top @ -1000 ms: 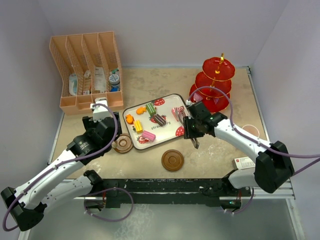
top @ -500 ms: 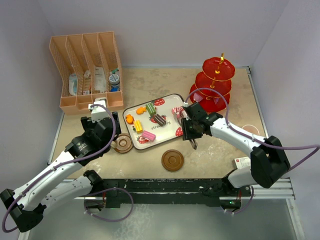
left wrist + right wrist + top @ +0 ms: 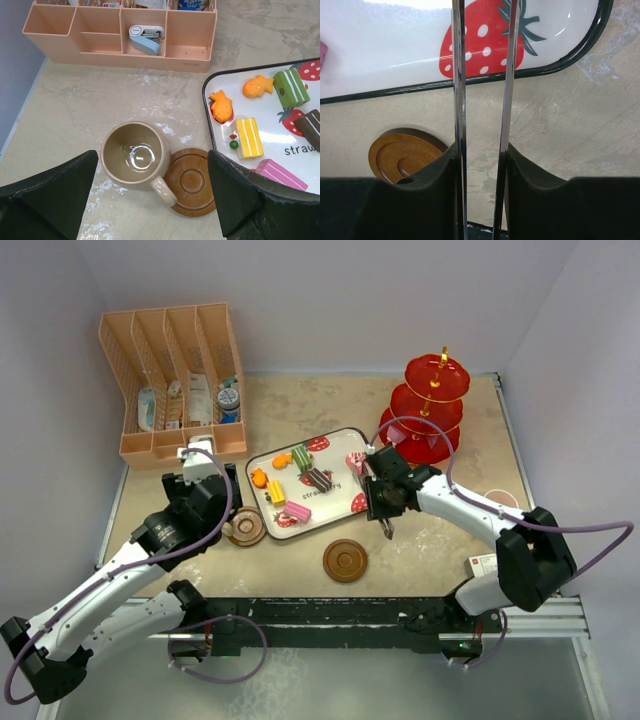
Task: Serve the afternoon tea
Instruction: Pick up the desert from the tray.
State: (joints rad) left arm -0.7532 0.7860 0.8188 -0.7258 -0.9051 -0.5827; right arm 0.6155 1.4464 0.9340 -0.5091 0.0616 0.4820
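A tan mug (image 3: 135, 160) stands on the table with its handle lying over a brown saucer (image 3: 192, 182). My left gripper (image 3: 152, 155) hangs open above them, one finger on each side. Beside them, a white strawberry tray (image 3: 335, 440) carries several toy cakes, among them a yellow one (image 3: 248, 137) and an orange fish (image 3: 257, 86). My right gripper (image 3: 383, 502) is shut on metal tongs (image 3: 458, 75) at the tray's right corner, with a pink toy cake between the tong tips. A second saucer (image 3: 345, 561) lies in front of the tray. The red three-tier stand (image 3: 432, 410) is at the back right. A pink mug (image 3: 503, 499) sits behind the right arm.
The peach rack (image 3: 175, 380) with toiletries stands at the back left, close to the left arm. A small white box (image 3: 487, 565) lies near the right arm's base. Walls close off the back and both sides.
The right gripper has moved slightly down at the tray's right edge and squeezed the tongs a little narrower. The left arm has barely moved.
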